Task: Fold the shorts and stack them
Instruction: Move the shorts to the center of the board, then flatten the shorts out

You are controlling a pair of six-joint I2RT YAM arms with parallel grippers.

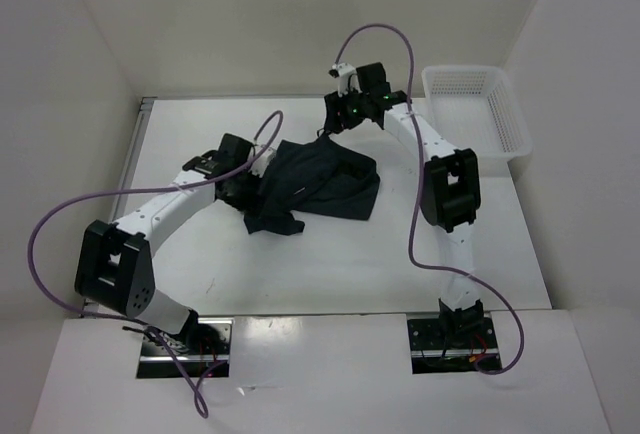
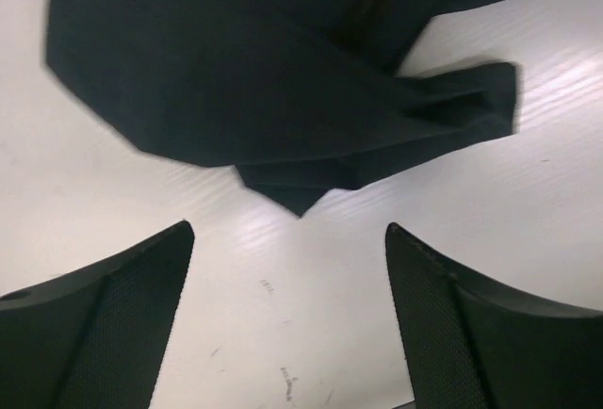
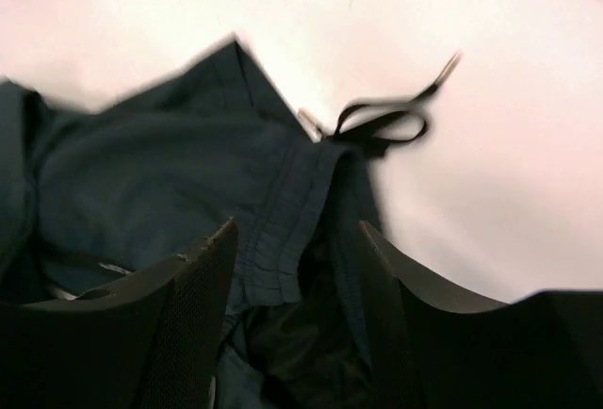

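Note:
The black shorts point(image 1: 318, 187) lie crumpled in the middle of the table. My left gripper point(image 1: 243, 180) is at their left edge. In the left wrist view it point(image 2: 287, 230) is open and empty over bare table, with a folded corner of the shorts point(image 2: 283, 98) just ahead of the fingertips. My right gripper point(image 1: 336, 120) is at the shorts' far edge. In the right wrist view it point(image 3: 297, 230) is open, with its jaws either side of the gathered waistband point(image 3: 283, 230). A black drawstring point(image 3: 386, 122) trails onto the table beyond.
A white mesh basket point(image 1: 472, 112) stands at the back right of the table, beside the right arm. White walls enclose the table at the back and sides. A purple cable loops above the right wrist.

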